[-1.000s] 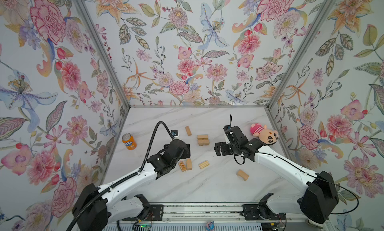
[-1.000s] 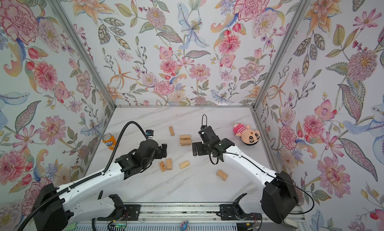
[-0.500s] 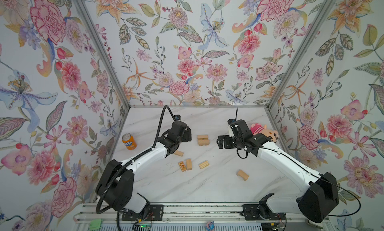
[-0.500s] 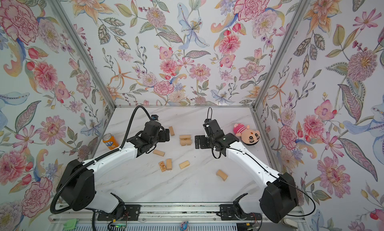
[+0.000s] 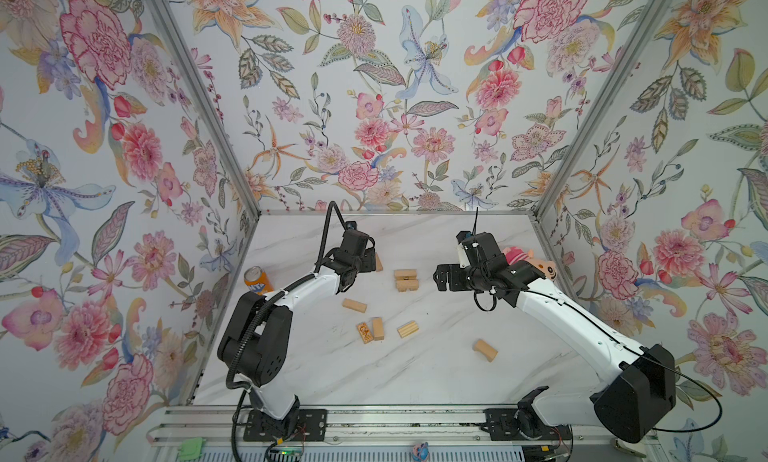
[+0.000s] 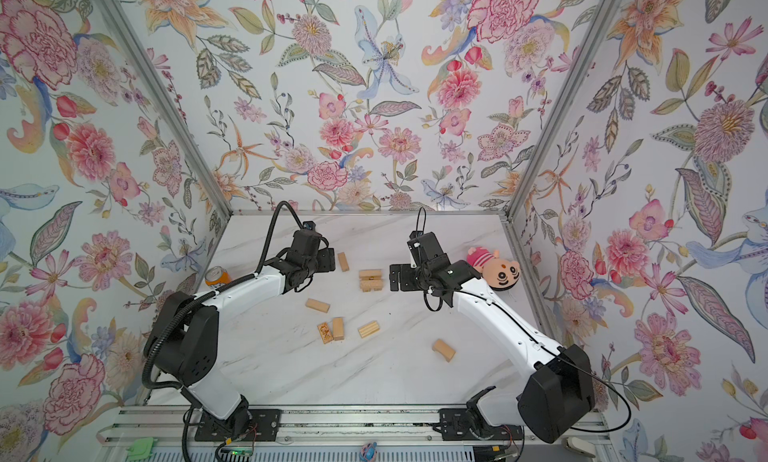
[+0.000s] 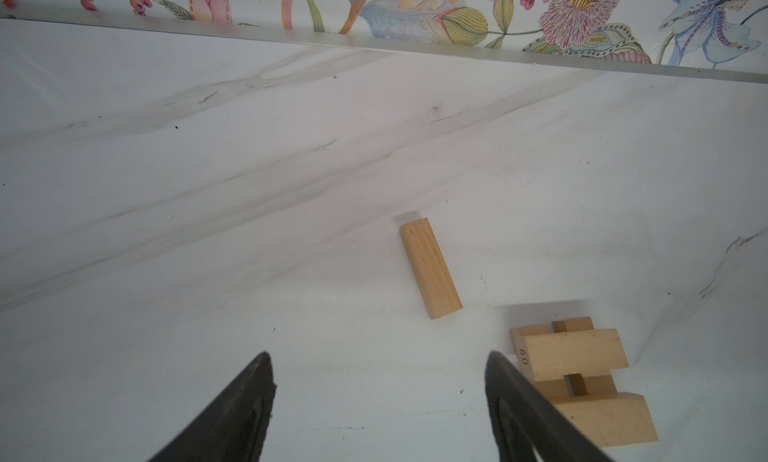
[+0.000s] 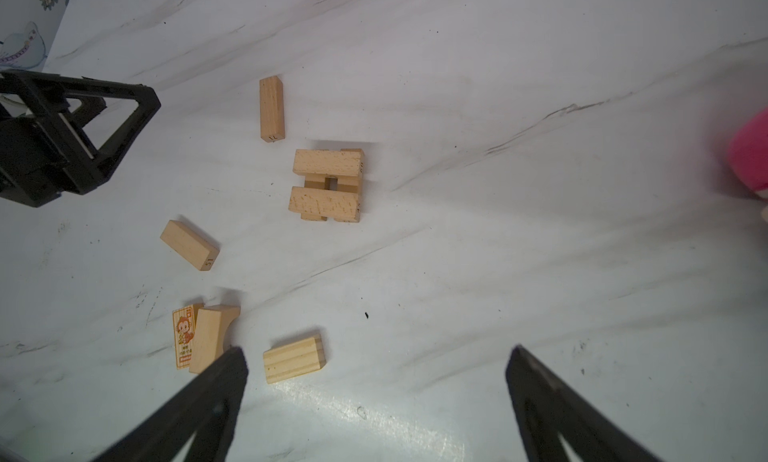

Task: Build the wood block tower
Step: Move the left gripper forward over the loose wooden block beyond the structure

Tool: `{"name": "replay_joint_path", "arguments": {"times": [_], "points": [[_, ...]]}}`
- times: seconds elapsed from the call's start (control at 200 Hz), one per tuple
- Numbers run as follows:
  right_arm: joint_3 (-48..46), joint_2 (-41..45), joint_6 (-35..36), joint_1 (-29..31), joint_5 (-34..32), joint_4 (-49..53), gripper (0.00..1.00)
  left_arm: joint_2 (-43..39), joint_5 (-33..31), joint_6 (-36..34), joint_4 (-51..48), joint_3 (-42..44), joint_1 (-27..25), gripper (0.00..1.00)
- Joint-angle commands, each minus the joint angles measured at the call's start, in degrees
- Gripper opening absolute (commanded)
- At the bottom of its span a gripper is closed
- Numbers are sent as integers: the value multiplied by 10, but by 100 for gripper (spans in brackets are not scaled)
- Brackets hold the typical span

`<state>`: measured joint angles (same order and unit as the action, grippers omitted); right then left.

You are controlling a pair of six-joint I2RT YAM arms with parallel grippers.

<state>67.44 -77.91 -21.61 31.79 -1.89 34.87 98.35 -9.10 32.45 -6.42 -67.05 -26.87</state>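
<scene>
The tower (image 5: 406, 280) (image 6: 370, 280) is a low stack of pale wood blocks in two crossed layers, mid-table. A single block (image 6: 343, 261) (image 7: 431, 268) lies just left of it. My left gripper (image 5: 367, 259) (image 7: 378, 358) hovers beside that block, open and empty; the block lies ahead of its tips. My right gripper (image 5: 441, 277) (image 8: 376, 352) hangs right of the tower (image 8: 328, 186), open with nothing between its fingers. Toward the front lie a plain block (image 5: 354, 305), a printed block (image 5: 364, 332), another block (image 5: 377, 328), a ridged block (image 5: 407, 329) and a curved block (image 5: 485, 350).
An orange soda can (image 5: 257, 279) stands by the left wall. A pink-shirted plush doll (image 5: 536, 264) lies behind the right arm near the right wall. Floral walls close in the marble table (image 5: 374, 377) on three sides.
My left arm swung from the front loose blocks to the back, beside the single block left of the tower; its jaws narrowed a little. The right gripper drifted slightly back, still open.
</scene>
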Motion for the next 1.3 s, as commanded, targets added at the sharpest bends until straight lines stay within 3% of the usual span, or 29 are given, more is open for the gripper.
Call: {"name": "replay_joint_path", "arguments": {"times": [0.0, 0.681, 1.181, 1.291], "points": [[19, -5, 7, -2, 4, 15, 99, 23, 7, -12, -11, -32, 10, 79], [26, -4, 14, -11, 5, 19, 99, 114, 6, -13, -28, -111, 28, 81], [2, 17, 22, -26, 10, 15, 99, 198, -14, 4, -114, -231, 28, 78], [-4, 19, 24, -28, 10, 10, 99, 204, -31, 16, -116, -218, 18, 78]]}}
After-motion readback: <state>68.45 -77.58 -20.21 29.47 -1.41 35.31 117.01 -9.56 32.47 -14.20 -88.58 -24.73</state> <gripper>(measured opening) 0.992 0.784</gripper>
